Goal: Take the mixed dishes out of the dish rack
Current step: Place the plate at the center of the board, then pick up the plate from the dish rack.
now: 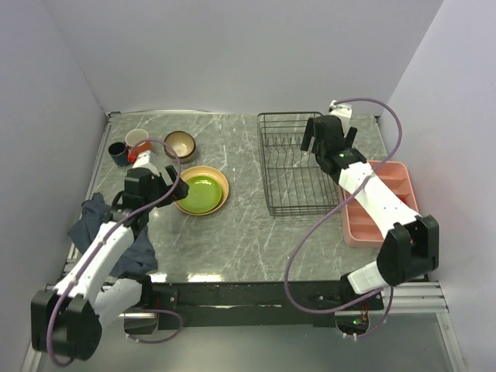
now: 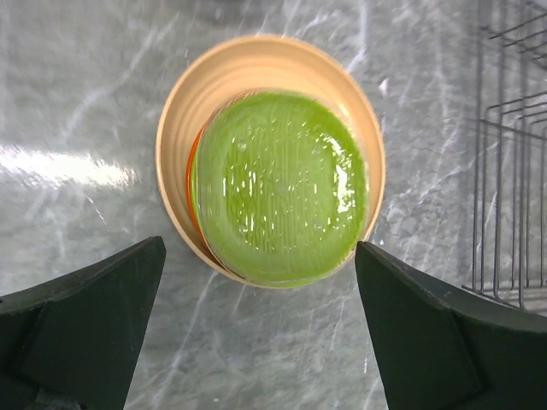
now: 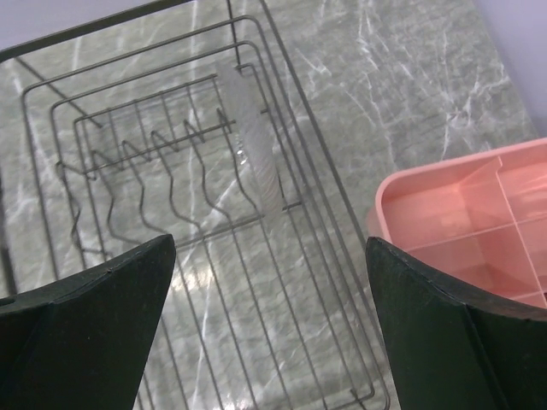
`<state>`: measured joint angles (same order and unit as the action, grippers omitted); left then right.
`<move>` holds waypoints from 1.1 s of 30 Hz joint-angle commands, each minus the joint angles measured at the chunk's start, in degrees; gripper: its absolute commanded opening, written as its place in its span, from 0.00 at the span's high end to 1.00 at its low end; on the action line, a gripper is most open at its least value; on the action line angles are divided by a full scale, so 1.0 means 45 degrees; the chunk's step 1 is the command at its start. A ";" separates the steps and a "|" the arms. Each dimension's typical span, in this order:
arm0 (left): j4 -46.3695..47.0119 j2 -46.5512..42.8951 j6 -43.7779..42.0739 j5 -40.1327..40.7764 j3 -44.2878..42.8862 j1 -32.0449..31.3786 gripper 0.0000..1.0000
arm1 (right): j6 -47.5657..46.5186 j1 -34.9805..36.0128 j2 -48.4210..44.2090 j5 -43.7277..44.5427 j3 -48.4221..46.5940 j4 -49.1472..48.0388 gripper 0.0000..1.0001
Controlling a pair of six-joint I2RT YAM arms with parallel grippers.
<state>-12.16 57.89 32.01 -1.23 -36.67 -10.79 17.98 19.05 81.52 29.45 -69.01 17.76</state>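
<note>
Only the right wrist view shows a clear plate upright in the dish rack; left gripper and right gripper are wide open, empty.

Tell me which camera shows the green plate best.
Left wrist: it looks straight down on the green plate, large and central, with an orange rim peeking out beneath it and the tan plate under both. The top external view shows it small; the right wrist view misses it entirely.
</note>
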 commanded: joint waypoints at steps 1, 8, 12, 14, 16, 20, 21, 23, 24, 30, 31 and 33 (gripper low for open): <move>-0.0324 -0.1708 -0.1370 0.0157 -0.0096 0.0014 0.01 | -0.0557 -0.0384 0.1080 0.0409 -0.1418 -0.0177 0.00; 0.0027 -0.5086 -0.1917 0.0235 0.1096 0.0014 0.01 | -0.1045 -0.0561 0.3329 0.0584 -0.3080 0.0546 0.04; 0.0300 -0.5481 -0.2016 0.0816 0.1410 0.0014 0.01 | -0.1318 -0.0561 0.4383 0.0818 -0.3841 0.0838 0.09; 0.0572 -0.5346 -0.2074 0.0996 0.1409 0.0014 0.01 | -0.1397 -0.0580 0.4872 0.0916 -0.4038 0.0936 0.13; 0.0691 -0.5170 -0.2171 0.0939 0.1351 0.0014 0.00 | -0.1495 -0.0581 0.5320 0.0994 -0.4272 0.0995 0.18; 0.0633 -0.4720 -0.2288 0.0763 0.1195 0.0034 0.01 | -0.1339 -0.0581 0.5986 0.1169 -0.4800 0.1540 0.21; 0.0652 -0.4700 -0.2289 0.0763 0.1195 0.0034 0.00 | -0.1242 -0.0561 0.6084 0.1209 -0.4878 0.1600 0.23; 0.0672 -0.4739 -0.2270 0.0763 0.1214 0.0034 0.01 | -0.1182 -0.0580 0.6279 0.1345 -0.4898 0.1640 0.28; 0.0691 -0.4739 -0.2269 0.0763 0.1234 0.0034 0.01 | -0.1144 -0.0561 0.6396 0.1384 -0.4937 0.1678 0.32; 0.0769 -0.4739 -0.2269 0.0646 0.1273 0.0034 0.01 | -0.1085 -0.0581 0.6495 0.2008 -0.5113 0.2010 0.60; 0.0769 -0.4739 -0.2269 0.0626 0.1273 0.0034 0.00 | -0.1085 -0.0542 0.6456 0.2087 -0.5074 0.2049 0.63; 0.0789 -0.4739 -0.2269 0.0568 0.1292 0.0034 0.00 | -0.1046 -0.0503 0.6320 0.2321 -0.5016 0.2050 0.72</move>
<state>-11.40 36.97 23.11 1.58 -30.52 -10.79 12.53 16.86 110.74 35.64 -89.06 26.57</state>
